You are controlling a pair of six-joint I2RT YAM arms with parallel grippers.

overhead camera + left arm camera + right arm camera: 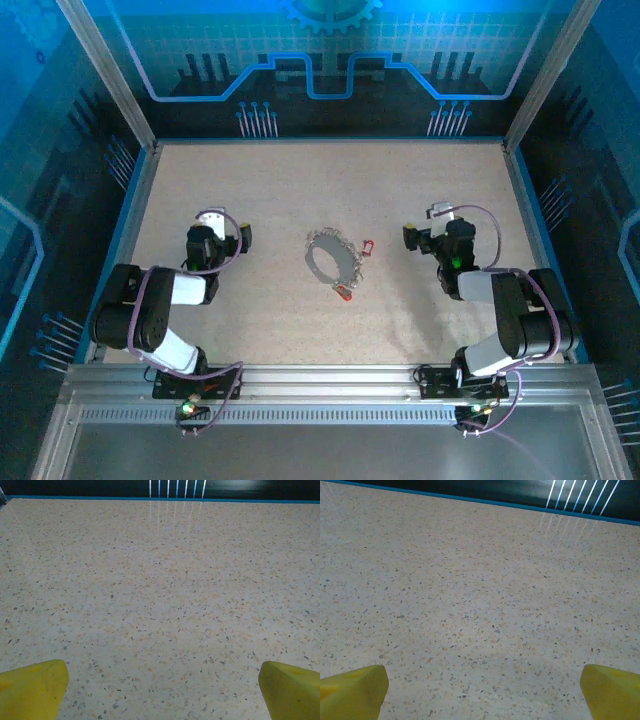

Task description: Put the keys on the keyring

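From above, the keyring [332, 258] lay on the counter [270, 180] between the 2 arms. The 2 keys [367, 247] sat by its right side, so they were slightly nearer the right gripper [440, 235] than the left gripper [215, 232].

Left wrist: yellow fingers [35, 687] spread wide over bare counter.

Right wrist: fingers [355, 690] likewise wide apart, holding nothing.

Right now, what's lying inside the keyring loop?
Bare speckled table shows inside the keyring. The keys lie outside it, at its right and near edges. Nothing covers the loop; whether they touch is unclear.
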